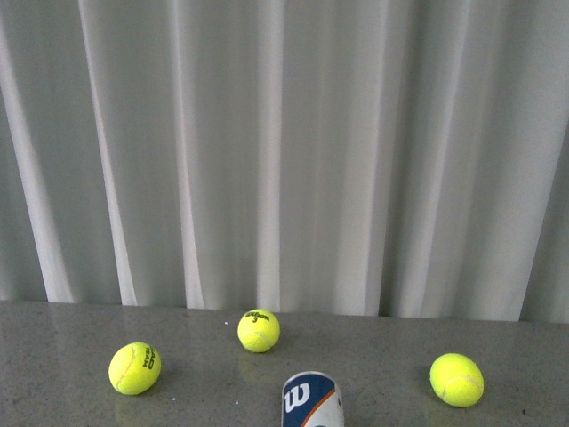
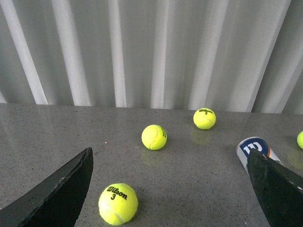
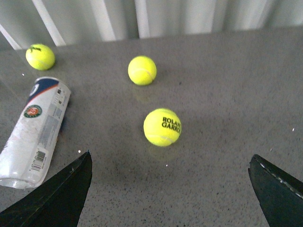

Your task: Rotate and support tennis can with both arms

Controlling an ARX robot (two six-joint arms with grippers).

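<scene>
Currently | tennis can (image 1: 312,402) is lying flat on worktop (image 1: 71,325) at front view's 6 o'clock, axis running roughly 6-to-12 | left end effector (image 2: 169,152) is gaping wide, empty, can toward its 3 o'clock | right end effector (image 3: 170,156) likewise, can toward 9 o'clock | nearer arm unclear

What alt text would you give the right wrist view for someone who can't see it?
A clear tennis can with a blue and white label lies on its side on a gray table, three yellow-green tennis balls scattered beside it. The right pincer hangs open over the table, holding nothing.
</scene>
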